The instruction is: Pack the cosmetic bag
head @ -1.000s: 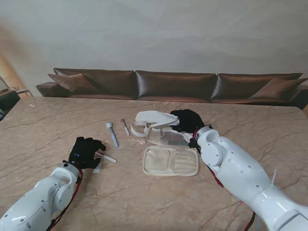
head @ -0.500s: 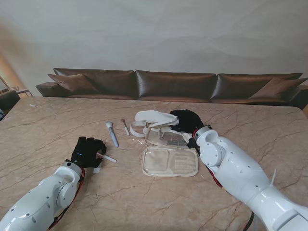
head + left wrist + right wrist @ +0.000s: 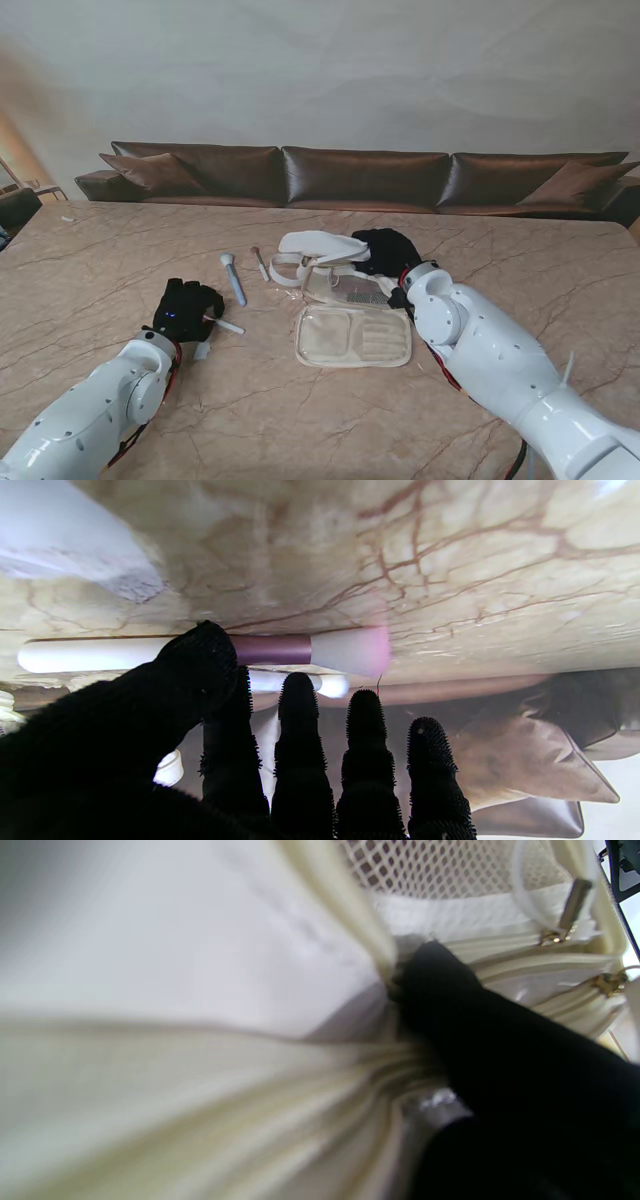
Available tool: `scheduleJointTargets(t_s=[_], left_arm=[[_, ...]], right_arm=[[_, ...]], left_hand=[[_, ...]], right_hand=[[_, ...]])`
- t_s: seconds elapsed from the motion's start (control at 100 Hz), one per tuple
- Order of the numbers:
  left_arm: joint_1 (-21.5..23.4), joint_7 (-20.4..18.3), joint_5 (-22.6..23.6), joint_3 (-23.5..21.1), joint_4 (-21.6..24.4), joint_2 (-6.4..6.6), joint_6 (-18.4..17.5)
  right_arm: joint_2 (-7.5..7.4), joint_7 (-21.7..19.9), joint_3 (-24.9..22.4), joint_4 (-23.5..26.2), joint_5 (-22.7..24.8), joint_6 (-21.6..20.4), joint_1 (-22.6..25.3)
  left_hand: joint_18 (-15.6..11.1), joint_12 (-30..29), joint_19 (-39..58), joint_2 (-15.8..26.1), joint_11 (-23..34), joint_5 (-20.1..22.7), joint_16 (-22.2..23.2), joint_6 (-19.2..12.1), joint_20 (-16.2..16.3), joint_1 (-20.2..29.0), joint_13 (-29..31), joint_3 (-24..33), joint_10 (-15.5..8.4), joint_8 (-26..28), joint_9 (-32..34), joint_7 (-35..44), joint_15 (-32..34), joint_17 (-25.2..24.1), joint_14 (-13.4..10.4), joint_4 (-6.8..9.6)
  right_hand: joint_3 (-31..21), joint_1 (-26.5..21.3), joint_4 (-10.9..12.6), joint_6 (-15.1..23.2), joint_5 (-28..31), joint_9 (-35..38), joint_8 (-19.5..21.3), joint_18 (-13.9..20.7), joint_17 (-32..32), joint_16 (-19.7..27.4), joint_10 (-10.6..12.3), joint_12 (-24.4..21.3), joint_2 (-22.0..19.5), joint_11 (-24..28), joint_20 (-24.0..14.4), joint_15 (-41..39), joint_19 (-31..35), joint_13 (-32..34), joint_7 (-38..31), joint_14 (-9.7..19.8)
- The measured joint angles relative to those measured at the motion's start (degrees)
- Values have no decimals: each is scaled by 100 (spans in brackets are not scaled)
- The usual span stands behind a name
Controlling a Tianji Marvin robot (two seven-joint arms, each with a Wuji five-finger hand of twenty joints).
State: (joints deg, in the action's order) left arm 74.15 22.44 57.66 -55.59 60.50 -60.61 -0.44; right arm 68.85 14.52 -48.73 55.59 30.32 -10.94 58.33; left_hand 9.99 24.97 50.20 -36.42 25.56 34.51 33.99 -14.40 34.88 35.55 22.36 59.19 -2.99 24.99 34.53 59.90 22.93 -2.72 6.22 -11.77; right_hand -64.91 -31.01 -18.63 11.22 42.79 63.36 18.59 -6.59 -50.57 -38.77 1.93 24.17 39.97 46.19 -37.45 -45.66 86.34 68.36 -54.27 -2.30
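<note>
The cream cosmetics bag [image 3: 352, 338] lies open at mid-table, its front panel flat and its back part [image 3: 340, 284] standing up. My right hand [image 3: 388, 250] is shut on the bag's raised top flap [image 3: 318, 243]; the right wrist view shows a black thumb [image 3: 435, 980] pinching cream fabric [image 3: 200, 1080] by a mesh pocket [image 3: 440, 865]. My left hand [image 3: 186, 308] rests over a white-handled brush [image 3: 226, 327] lying on the table. In the left wrist view the thumb [image 3: 200, 655] touches this brush [image 3: 280, 650] at its mauve ferrule, and the other fingers are straight and apart.
A blue-grey brush [image 3: 236, 282] and a small thin brush [image 3: 261, 264] lie left of the bag, farther from me than the left hand. A small white scrap [image 3: 200, 351] sits by the left wrist. A brown sofa [image 3: 360, 178] lines the table's far edge.
My left hand has crept forward and to the right onto the white brush, slowly closing, its fingers still nearly straight. The right hand and bag have barely moved.
</note>
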Motion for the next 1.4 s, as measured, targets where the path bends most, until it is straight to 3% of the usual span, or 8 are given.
scheduleJointTargets(t_s=[0.16, 0.32, 0.59, 0.88, 1.2, 1.24, 1.32, 1.4], left_arm=[[-9, 137, 58, 12, -48, 2, -18], [19, 292, 12, 4, -101, -7, -58], [-22, 631, -217, 82, -304, -40, -99], [-13, 718, -350, 17, -387, -124, -163], [66, 709, -320, -55, -320, -129, -204], [47, 729, -340, -21, -339, -129, -192], [8, 774, -388, 35, -387, -133, -189], [-32, 794, -389, 86, -425, -131, -189]], right_arm=[[-1, -18, 5, 9, -16, 20, 2], [0, -33, 18, 13, -45, 52, 1], [10, -51, 42, 0, -119, 67, -8], [28, -89, 119, -58, -220, 81, -60], [51, -129, 163, -120, -259, 63, -108], [51, -129, 163, -120, -259, 61, -108], [51, -137, 160, -120, -259, 54, -108], [51, -160, 147, -119, -257, 40, -105]], left_hand=[[7, -4, 242, -95, 93, 295, 60, -51, 48, 47, 343, -160, 0, -572, 382, -21, 91, 148, 1, 0], [7, 168, 499, -134, 143, 391, 214, -53, 128, 48, 987, -114, -178, -654, 1386, -28, 326, 354, 1, 0], [-18, 1147, 901, -304, -1436, 325, 653, -167, 198, 38, 2174, 194, -347, -71, 2056, 340, 838, 859, -171, -114], [-148, 2104, 906, -420, -1493, -40, 1369, -259, 198, 149, 2176, 382, -422, 499, 2057, 891, 1065, 905, -167, -140], [-155, 2252, 910, -417, -1493, -105, 1639, -259, 194, 157, 2173, 378, -512, 714, 2057, 940, 1192, 904, -47, -140], [-155, 2370, 912, -380, -1493, -44, 1640, -248, 194, 163, 2173, 308, -493, 511, 2057, 740, 1190, 904, -42, -138], [-154, 2544, 913, -313, -1459, 181, 1641, 201, 194, 312, 2173, 231, -477, -161, 2057, -91, 1178, 904, -32, -131], [-154, 2709, 913, -308, -1404, 482, 1641, 410, 193, 360, 2173, 169, -468, -376, 2057, -825, 1170, 904, -21, -112]], right_hand=[[0, 0, 0, 0, 0, 0, -2, 0, 0, 0, 0, 0, 0, 0, -1, 0, 1, 0, 0, -1], [0, 0, 0, 0, 0, 0, -44, 0, 0, 0, 0, 0, 0, 0, -2, -34, 37, 0, 0, -2], [0, 0, 1, 0, 0, 0, -95, 0, -52, 0, 0, 0, -1, 0, -3, -79, 64, 0, 0, -15], [0, -1, 4, 0, 3, 5, -146, 0, -99, 0, -18, 0, -1, 0, -4, -127, 90, 0, 0, -37], [0, -2, 5, 0, 7, 12, -196, 0, -120, 0, -22, -47, -1, 0, -4, -171, 120, 4, 0, -45], [0, -2, 5, 0, 7, 13, -197, 0, -122, 0, -22, -57, -1, 0, -4, -175, 122, 4, 0, -45], [0, -2, 5, 0, 7, 13, -212, 0, -129, 0, -23, -58, -1, 0, -4, -179, 123, 4, 0, -46], [0, -2, 5, 0, 7, 14, -212, 0, -135, 0, -23, -60, -1, 0, -4, -181, 123, 4, 0, -46]])
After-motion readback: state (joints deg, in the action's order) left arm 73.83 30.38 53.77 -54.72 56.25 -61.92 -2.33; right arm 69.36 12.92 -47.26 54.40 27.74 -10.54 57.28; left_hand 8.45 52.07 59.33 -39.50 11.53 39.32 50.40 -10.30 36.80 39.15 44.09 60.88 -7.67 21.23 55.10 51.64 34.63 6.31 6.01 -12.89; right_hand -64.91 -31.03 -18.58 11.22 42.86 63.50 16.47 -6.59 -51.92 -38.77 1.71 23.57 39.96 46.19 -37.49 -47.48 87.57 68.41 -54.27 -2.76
